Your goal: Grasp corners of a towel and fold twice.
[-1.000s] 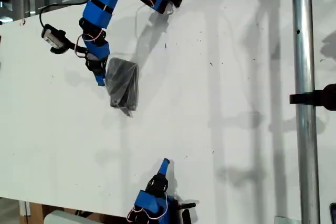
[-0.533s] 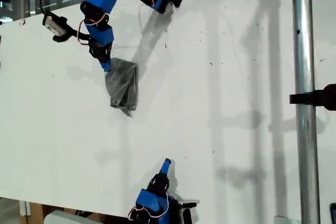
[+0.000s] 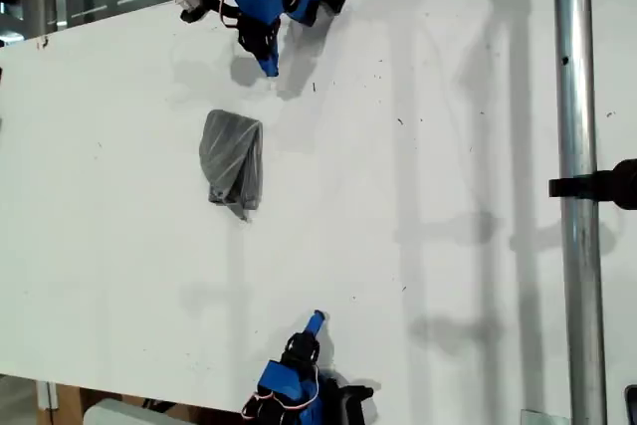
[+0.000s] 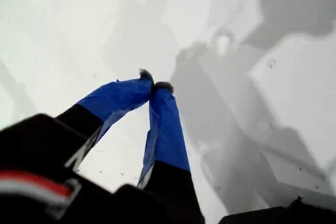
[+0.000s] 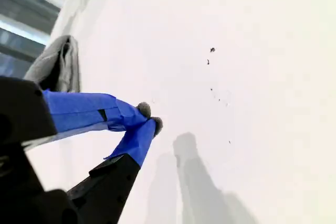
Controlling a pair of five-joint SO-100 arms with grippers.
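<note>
Now, the towel [image 3: 231,161] lies on the white table [image 3: 448,196], in the exterior view's left half, about midway between the top and bottom edges of that view. It is no longer a flat square. It is a narrow folded bundle, wider at its upper end and drawn to a point at its lower end, so I judge that the folding is mostly done.

You can see my first gripper [image 4: 155,83] with its two blue fingers pressed together at the tips and nothing between them. My second gripper [image 5: 149,118] is pinched together in the same way and is also empty. Neither one touches the cloth. In the exterior view both blue arms sit apart from it, one at the top edge and one at the bottom edge.

About handling, I think this cloth is very light, thin and soft, with no stiffness of its own. It will hang and sag when you lift it, and the layers may slide over each other or fall open. It does not look fragile.

If you want to correct the fold, take hold at an outer tip where the layers meet. Pinch all layers together and move slowly and low over the table. I cannot tell the single corners apart inside the bundle.
</note>
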